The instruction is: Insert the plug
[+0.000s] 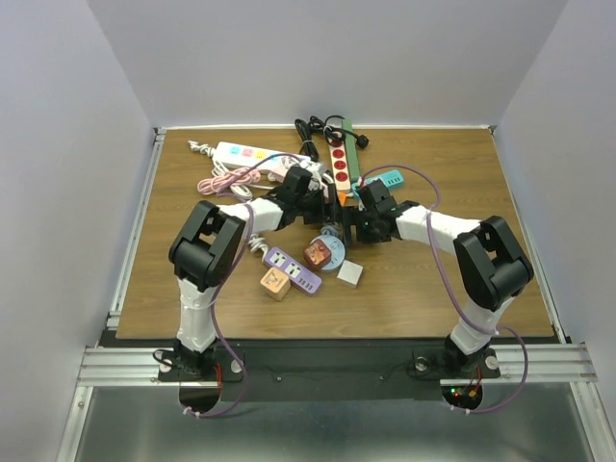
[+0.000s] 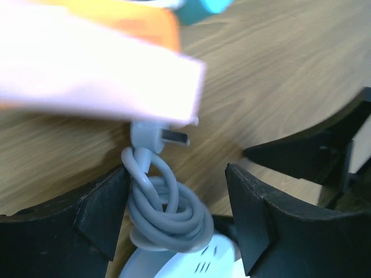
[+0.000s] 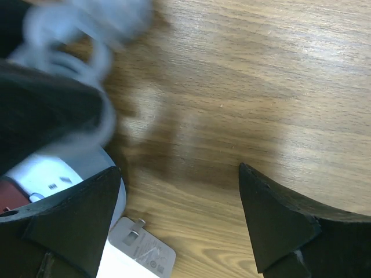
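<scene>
a grey plug (image 2: 152, 136) lies on a wooden table (image 1: 385, 298), not yet picked up for insertion.
nearest, the right gripper (image 3: 178, 168) hangs over bare wood beside a white adapter (image 3: 139, 249), fingers spread and empty. beyond it, the left gripper (image 2: 177, 174) straddles the coiled grey cord (image 2: 168, 217), fingers apart, likely lining up a grasp. the plug sits at the coil's far end, prongs sideways, partly hidden by a blurred pale power strip (image 2: 87, 63).

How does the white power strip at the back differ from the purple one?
The white power strip is longer and lies almost crosswise; the purple power strip is shorter and lies slanted. The white one bears pastel patches, the purple one white ones. Both lie flat on the table.
</scene>
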Motion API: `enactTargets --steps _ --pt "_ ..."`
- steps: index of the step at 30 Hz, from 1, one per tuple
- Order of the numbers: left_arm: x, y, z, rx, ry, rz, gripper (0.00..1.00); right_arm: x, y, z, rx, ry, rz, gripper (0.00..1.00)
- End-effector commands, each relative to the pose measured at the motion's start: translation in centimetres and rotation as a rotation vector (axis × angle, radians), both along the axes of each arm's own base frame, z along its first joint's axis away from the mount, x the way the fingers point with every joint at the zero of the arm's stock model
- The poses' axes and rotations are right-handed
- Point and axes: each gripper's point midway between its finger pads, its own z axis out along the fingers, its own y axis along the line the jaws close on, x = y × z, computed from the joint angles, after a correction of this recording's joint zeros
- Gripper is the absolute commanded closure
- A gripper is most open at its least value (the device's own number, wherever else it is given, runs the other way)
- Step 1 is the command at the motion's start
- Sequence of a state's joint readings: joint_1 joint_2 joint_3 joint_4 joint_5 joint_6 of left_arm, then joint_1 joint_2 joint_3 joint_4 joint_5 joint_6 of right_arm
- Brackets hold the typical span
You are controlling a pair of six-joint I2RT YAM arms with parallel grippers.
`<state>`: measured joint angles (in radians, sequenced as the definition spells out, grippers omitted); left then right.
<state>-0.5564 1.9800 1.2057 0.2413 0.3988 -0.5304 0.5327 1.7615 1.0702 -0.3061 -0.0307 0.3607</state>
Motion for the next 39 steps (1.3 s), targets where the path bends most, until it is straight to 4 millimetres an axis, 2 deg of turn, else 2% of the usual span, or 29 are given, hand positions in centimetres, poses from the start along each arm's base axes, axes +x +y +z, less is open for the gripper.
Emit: enactTargets --steps 1,4,9,13,15,18,20,21,22,23,25,26,27,28,29,30,32,33,34,35,37,38,39 --pt "-0.3 -6.2 5.5 -0.141 -0.147 -0.181 0.23 -0.5 1.1 1.0 0.035 0.008 0.002 0.13" --pt "-1.6 -8.3 5.5 -0.164 -0.140 -0.255 0.23 -0.1 0.6 2.1 0.031 -0.027 -0.043 0.13" --pt "-3.2 -10.1 5.1 -0.190 -0.126 -0.334 0.24 0.4 -1.0 5.3 0.008 -0.112 -0.112 0.10" --pt "-4.4 -11.8 6.3 -0.235 -0.145 -0.420 0.24 -0.2 -2.5 7.0 -0.038 -0.134 -0.141 0.09" --pt "-4.6 -12.7 7.7 -0.264 -0.178 -0.463 0.24 -0.8 -3.7 8.0 -0.068 -0.149 -0.163 0.08" --pt "-3.2 -12.7 9.3 -0.258 -0.221 -0.429 0.23 -1.7 -4.5 9.0 -0.068 -0.159 -0.173 0.08" --pt "-1.6 -11.9 10.4 -0.226 -0.266 -0.390 0.23 -2.2 -4.4 10.8 -0.032 -0.189 -0.155 0.07" --pt "0.0 -10.4 11.5 -0.198 -0.297 -0.323 0.23 -2.4 -4.1 11.4 -0.015 -0.198 -0.126 0.08" --pt "0.8 -9.3 11.9 -0.179 -0.317 -0.287 0.21 -2.7 -3.3 12.8 0.025 -0.230 -0.062 0.08" --pt "2.5 -7.2 14.2 -0.162 -0.369 -0.198 0.21 -2.9 -2.8 13.6 0.036 -0.249 -0.032 0.08" --pt "4.1 -4.2 16.3 -0.127 -0.417 -0.088 0.21 -3.4 -1.4 14.8 0.049 -0.284 0.050 0.08" --pt "4.3 -2.7 16.4 -0.097 -0.429 -0.043 0.20 -3.3 -0.7 15.9 0.038 -0.320 0.092 0.08" --pt "4.9 -0.1 19.4 -0.069 -0.493 0.065 0.20 -4.3 1.2 16.1 0.038 -0.332 0.162 0.08" --pt "5.2 1.8 20.2 -0.037 -0.515 0.136 0.19 -4.8 2.4 16.3 0.040 -0.342 0.205 0.08" --pt "4.8 3.7 19.2 0.031 -0.497 0.190 0.18 -5.0 3.7 16.3 0.036 -0.357 0.236 0.09" --pt "4.8 6.5 21.5 0.076 -0.550 0.310 0.17 -6.3 5.6 16.2 0.045 -0.359 0.291 0.09" --pt "3.4 9.1 20.2 0.150 -0.528 0.374 0.17 -6.4 7.0 16.3 0.072 -0.369 0.287 0.09" --pt "2.2 11.0 20.8 0.180 -0.530 0.429 0.17 -6.3 7.3 16.0 0.075 -0.365 0.275 0.09" --pt "0.9 12.0 18.4 0.233 -0.493 0.439 0.17 -5.8 6.9 16.0 0.062 -0.380 0.232 0.09" --pt "-0.7 12.5 18.7 0.244 -0.497 0.446 0.17 -5.3 6.7 16.2 0.061 -0.389 0.192 0.08" --pt "-2.8 13.5 16.6 0.305 -0.454 0.461 0.17 -4.6 5.9 16.9 0.039 -0.426 0.146 0.07" --pt "-5.1 13.4 15.0 0.340 -0.423 0.426 0.17 -3.7 4.9 17.3 0.003 -0.458 0.093 0.04" --pt "-6.0 13.7 14.3 0.367 -0.411 0.435 0.17 -3.3 4.3 17.5 -0.012 -0.471 0.072 0.03"
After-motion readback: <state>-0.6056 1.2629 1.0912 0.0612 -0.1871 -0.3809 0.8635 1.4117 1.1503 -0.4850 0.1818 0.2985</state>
